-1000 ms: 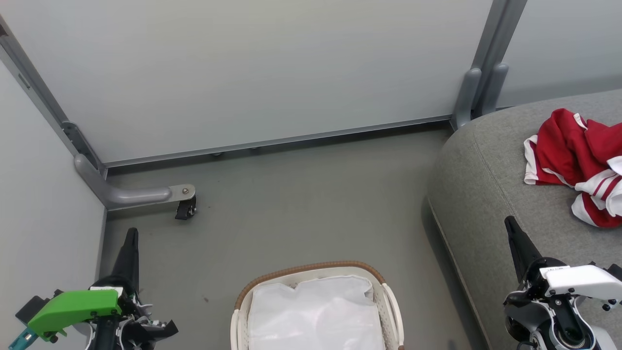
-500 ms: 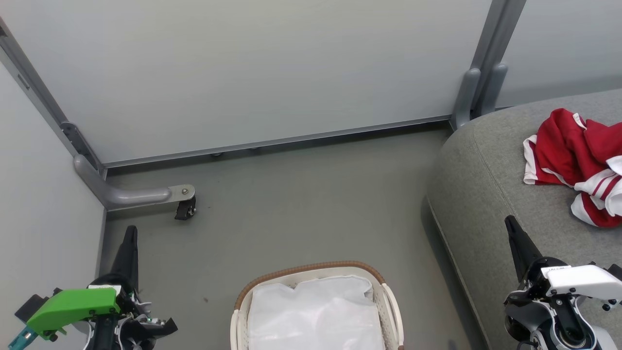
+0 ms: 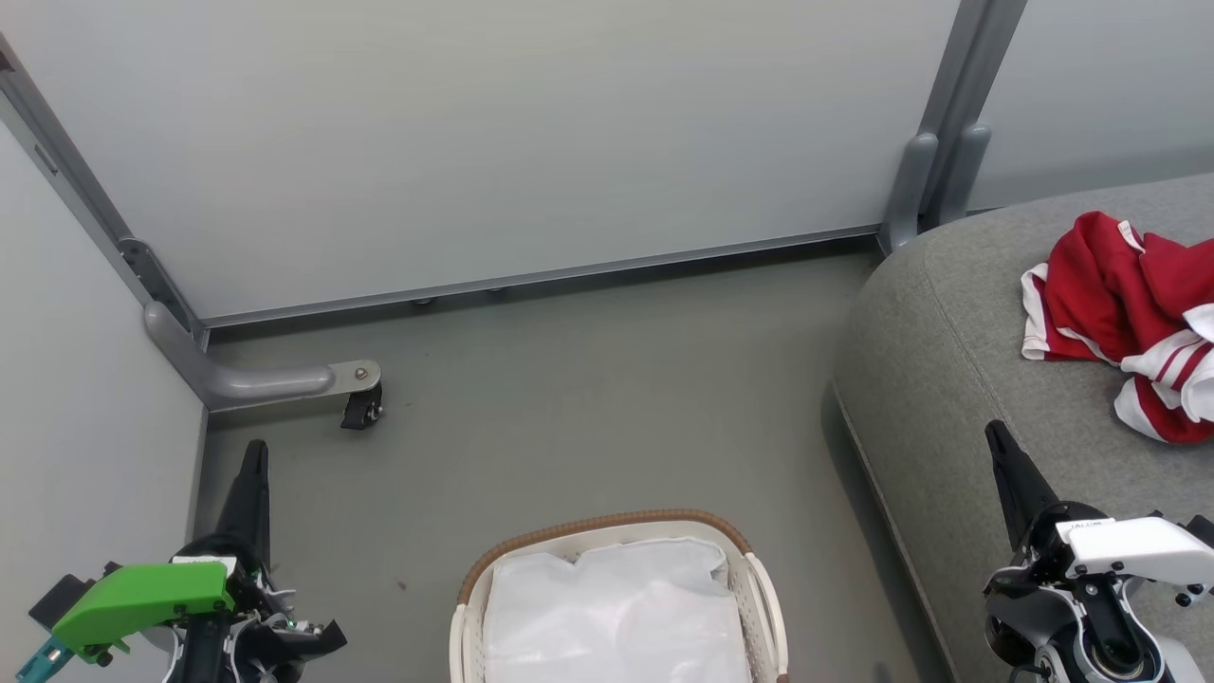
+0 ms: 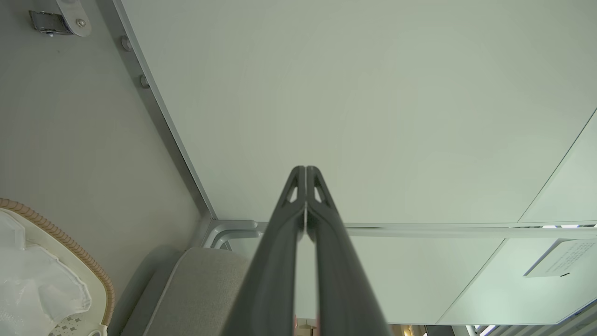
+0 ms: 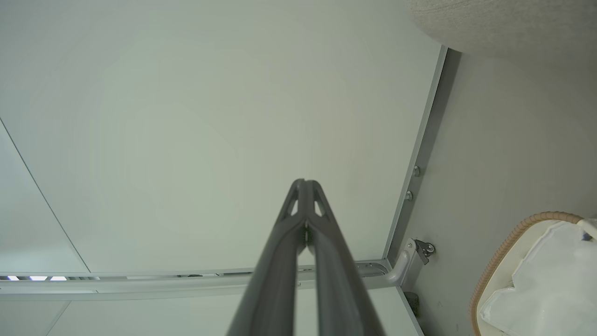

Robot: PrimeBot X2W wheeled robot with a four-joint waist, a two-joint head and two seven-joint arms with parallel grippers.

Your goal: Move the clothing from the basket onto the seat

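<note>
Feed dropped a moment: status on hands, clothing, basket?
Left hand, right hand shut, empty. Clothing lies on the seat. Basket holds white liner, no red seen. Nothing in the way.

- The grey floor bears the basket, which stands between the left gripper and the right gripper, nearer than both tips
- A black castor rests on the floor just beyond the left gripper, slightly to its right
- The seat stands on the floor at the right gripper, stretching beyond it
- The clothing lies crumpled on the seat, beyond the right gripper and to its right, apart from it
</note>
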